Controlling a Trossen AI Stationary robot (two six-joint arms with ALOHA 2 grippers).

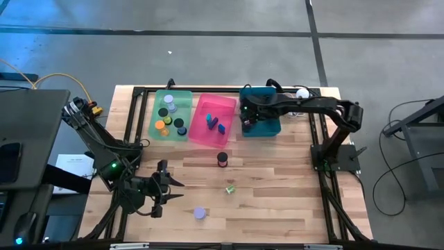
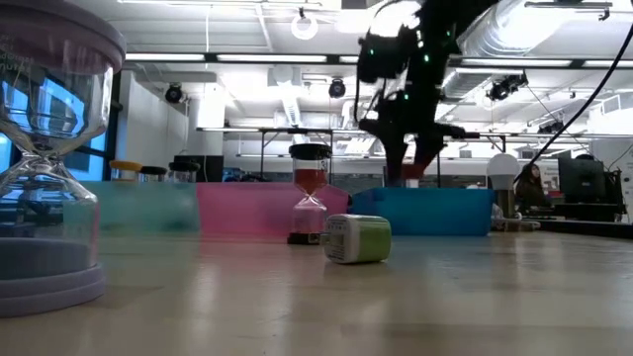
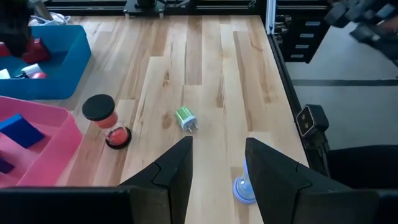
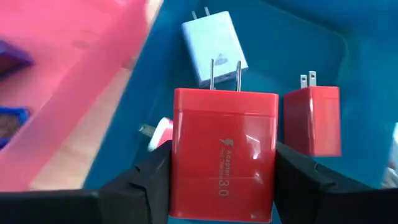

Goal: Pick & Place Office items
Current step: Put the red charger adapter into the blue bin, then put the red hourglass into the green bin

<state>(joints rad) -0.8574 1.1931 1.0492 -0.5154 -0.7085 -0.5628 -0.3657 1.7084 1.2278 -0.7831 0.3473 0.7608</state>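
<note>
My right gripper [image 4: 224, 163] is shut on a red wall charger [image 4: 225, 134] over the teal bin [image 1: 267, 127] at the far side of the table. A white charger [image 4: 213, 46], a second red one [image 4: 312, 119] and a pink-white one [image 4: 159, 134] lie on the bin floor. My left gripper [image 3: 217, 165] is open above the near left of the table, with a lavender hourglass [image 3: 242, 188] standing just ahead of its fingers. A green charger [image 1: 229, 188] lies on its side mid-table. A black-capped red hourglass [image 1: 222, 159] stands upright before the pink bin [image 1: 201, 135]. My right gripper pinches the red charger between its two fingers, one finger [image 4: 146, 180] on each narrow side face [image 4: 181, 155]. The fingers come from above, pointing down into the teal bin. The charger is lifted clear, with its two metal prongs [image 4: 225, 73] pointing away from the wrist.
A green bin [image 1: 158, 132] with several small hourglasses stands left of the pink bin, which holds blue and purple blocks [image 1: 214, 123]. A white-bulbed gadget [image 1: 302, 92] sits right of the teal bin. Bare wood lies right of the green charger and along the near edge.
</note>
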